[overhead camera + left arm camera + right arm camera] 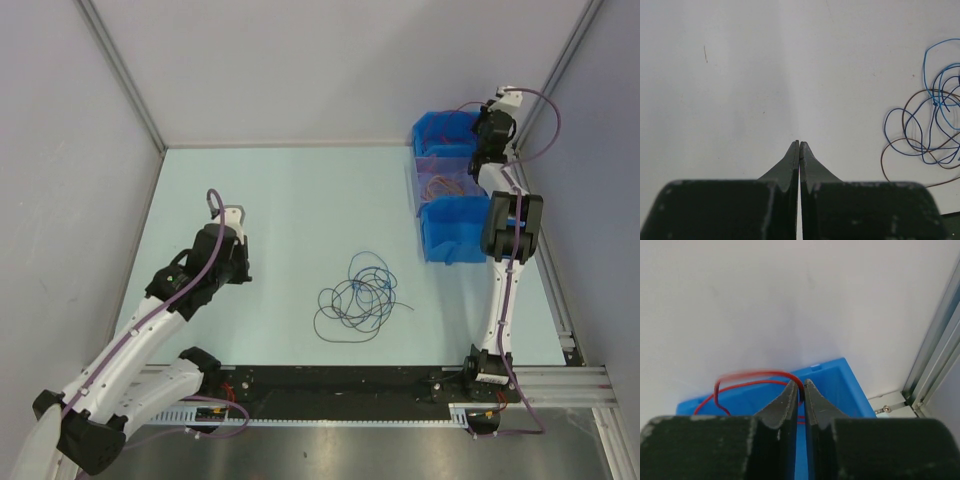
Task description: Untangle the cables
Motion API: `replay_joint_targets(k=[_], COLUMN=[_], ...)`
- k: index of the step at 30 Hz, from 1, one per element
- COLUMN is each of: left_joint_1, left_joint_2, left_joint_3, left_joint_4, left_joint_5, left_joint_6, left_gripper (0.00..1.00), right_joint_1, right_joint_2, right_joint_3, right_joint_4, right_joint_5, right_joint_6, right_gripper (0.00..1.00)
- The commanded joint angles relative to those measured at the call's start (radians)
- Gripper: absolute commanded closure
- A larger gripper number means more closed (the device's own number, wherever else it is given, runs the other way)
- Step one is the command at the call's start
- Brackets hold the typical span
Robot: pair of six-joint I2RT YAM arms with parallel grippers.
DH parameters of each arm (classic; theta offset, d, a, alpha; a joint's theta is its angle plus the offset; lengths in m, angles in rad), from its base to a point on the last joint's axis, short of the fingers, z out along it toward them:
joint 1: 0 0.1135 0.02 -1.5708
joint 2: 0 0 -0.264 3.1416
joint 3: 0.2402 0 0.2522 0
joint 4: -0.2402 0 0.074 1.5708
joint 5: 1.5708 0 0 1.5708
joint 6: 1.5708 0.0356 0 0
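Note:
A tangle of thin blue and dark cables (pixel 358 295) lies in loose loops on the pale table, in the middle near the front. In the left wrist view it shows at the right edge (pixel 930 130). My left gripper (pixel 244 268) is shut and empty, left of the tangle and well apart from it; its jaws (pixel 799 142) meet over bare table. My right gripper (pixel 484 125) is raised at the back right, above the far blue bin (pixel 440 132). It is shut on a red cable (pixel 755 374) that loops out to the left of its tips (pixel 801 382) over the bin (pixel 840 385).
Three bins stand in a row at the back right; the middle one (pixel 440 185) holds a reddish cable, the near one (pixel 452 235) stands beside the right arm. An aluminium frame post (pixel 935 340) rises close to the right gripper. Walls enclose the table.

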Motion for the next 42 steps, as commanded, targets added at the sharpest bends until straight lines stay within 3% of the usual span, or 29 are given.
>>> replay_joint_targets(k=[1, 2, 3, 6, 16, 24, 28, 29, 31, 33, 37, 42], left_joint_1=[0.01, 0.01, 0.01, 0.01, 0.01, 0.01, 0.01, 0.01, 0.009, 0.01, 0.009, -0.025], left_joint_2=[-0.022, -0.022, -0.024, -0.031, -0.059, -0.073, -0.079, -0.082, -0.085, -0.08, -0.012, 0.096], left_joint_3=[-0.002, -0.002, -0.002, -0.002, -0.004, -0.004, -0.002, -0.002, -0.002, 0.004, 0.022, 0.025], left_joint_4=[0.031, 0.032, 0.032, 0.031, 0.034, 0.034, 0.035, 0.034, 0.035, 0.041, 0.083, 0.233], left_joint_5=[0.015, 0.015, 0.014, 0.012, 0.015, 0.02, 0.021, 0.021, 0.023, 0.029, 0.078, 0.208], left_joint_6=[0.01, 0.01, 0.01, 0.008, 0.008, 0.008, 0.01, 0.01, 0.008, 0.008, -0.025, -0.1], left_gripper=[1.0, 1.0, 1.0, 1.0, 1.0, 1.0, 1.0, 1.0, 1.0, 1.0, 1.0, 1.0], right_joint_1=[0.016, 0.021, 0.022, 0.027, 0.031, 0.042, 0.05, 0.05, 0.05, 0.042, 0.076, 0.25], right_joint_2=[-0.102, -0.116, -0.124, -0.165, -0.402, -0.656, -0.838, -0.905, -0.969, -1.042, -1.141, -1.283], right_joint_3=[0.013, 0.01, 0.003, -0.015, -0.115, -0.338, -0.528, -0.558, -0.609, -0.654, -0.742, -0.871], right_joint_4=[-0.003, -0.012, -0.015, -0.018, -0.075, -0.213, -0.34, -0.378, -0.585, -0.73, -0.855, -0.975], right_joint_5=[0.037, 0.048, 0.073, 0.099, 0.169, 0.169, 0.208, 0.229, 0.289, 0.24, 0.036, 0.073], right_joint_6=[-0.026, -0.027, -0.029, -0.029, 0.055, 0.183, 0.296, 0.325, 0.465, 0.557, 0.577, 0.552], right_gripper=[0.78, 0.7, 0.53, 0.38, 0.35, 0.34, 0.32, 0.27, 0.25, 0.24, 0.27, 0.28])
